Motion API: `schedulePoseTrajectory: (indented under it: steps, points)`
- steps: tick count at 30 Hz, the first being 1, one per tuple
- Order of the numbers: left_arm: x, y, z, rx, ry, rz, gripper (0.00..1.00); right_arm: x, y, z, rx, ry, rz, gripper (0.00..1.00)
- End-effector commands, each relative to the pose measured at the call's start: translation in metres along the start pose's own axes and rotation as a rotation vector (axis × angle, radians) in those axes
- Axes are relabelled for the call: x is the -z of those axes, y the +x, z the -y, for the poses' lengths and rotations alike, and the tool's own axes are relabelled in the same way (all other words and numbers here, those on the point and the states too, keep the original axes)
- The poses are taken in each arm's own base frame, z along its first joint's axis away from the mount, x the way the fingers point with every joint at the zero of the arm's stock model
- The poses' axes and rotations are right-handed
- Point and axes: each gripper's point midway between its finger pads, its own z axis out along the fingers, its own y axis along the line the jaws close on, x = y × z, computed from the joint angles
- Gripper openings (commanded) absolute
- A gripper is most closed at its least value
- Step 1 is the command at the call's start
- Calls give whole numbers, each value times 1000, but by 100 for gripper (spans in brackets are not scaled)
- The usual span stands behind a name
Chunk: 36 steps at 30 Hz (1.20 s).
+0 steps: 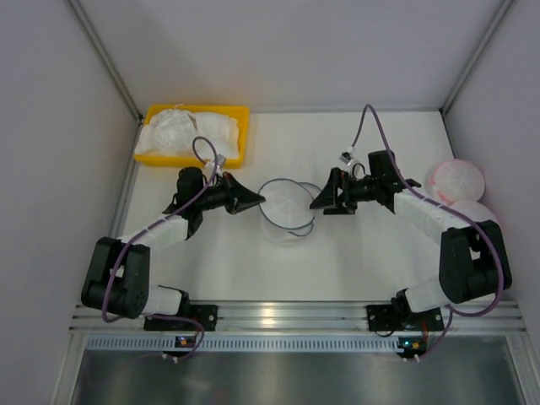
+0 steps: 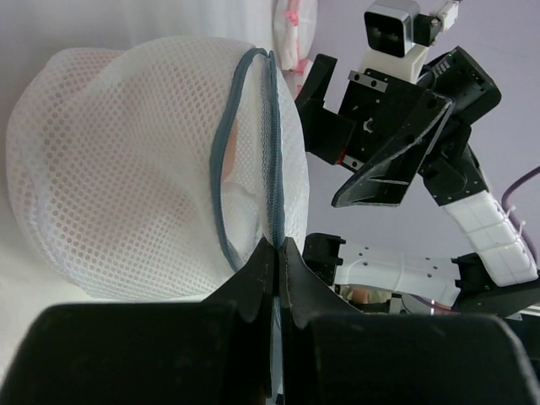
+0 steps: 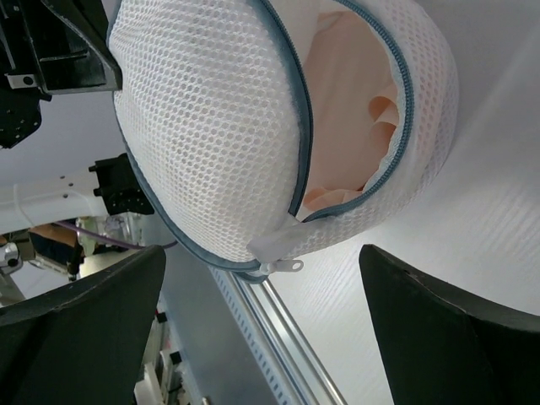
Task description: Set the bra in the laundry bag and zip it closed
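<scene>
The laundry bag point(image 1: 287, 209), white mesh with a grey zipper rim, sits mid-table between both grippers. My left gripper point(image 1: 257, 201) is shut on its rim; in the left wrist view the jaws point(image 2: 277, 246) pinch the zipper edge of the bag point(image 2: 126, 169). The pale pink bra point(image 3: 354, 101) lies inside the bag point(image 3: 211, 143), showing through the open zipper gap. The white zipper pull point(image 3: 287, 266) hangs at the gap's end. My right gripper point(image 1: 319, 201) is open and empty, its jaws point(image 3: 266, 295) spread wide just short of the pull.
A yellow bin point(image 1: 239, 112) holding white lumpy garments stands at the back left. Two pink-rimmed mesh pouches point(image 1: 456, 179) lie at the right wall. An aluminium rail point(image 1: 278, 316) runs along the near table edge. Side walls close in the table.
</scene>
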Motion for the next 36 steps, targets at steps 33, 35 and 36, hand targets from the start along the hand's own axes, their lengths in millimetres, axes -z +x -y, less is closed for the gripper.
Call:
schedulePoseTrajectory:
  steps: [33,35,36]
  points:
    - [-30,-26,-13,-74,-53,-8,0,-27,0,-20,41,-224,-52,27]
    - [-31,-32,-12,-111,-67,4,0,-30,4,-21,31,-234,-83,21]
    - [-32,-34,-10,-122,-67,10,0,-32,5,-21,33,-238,-94,19]
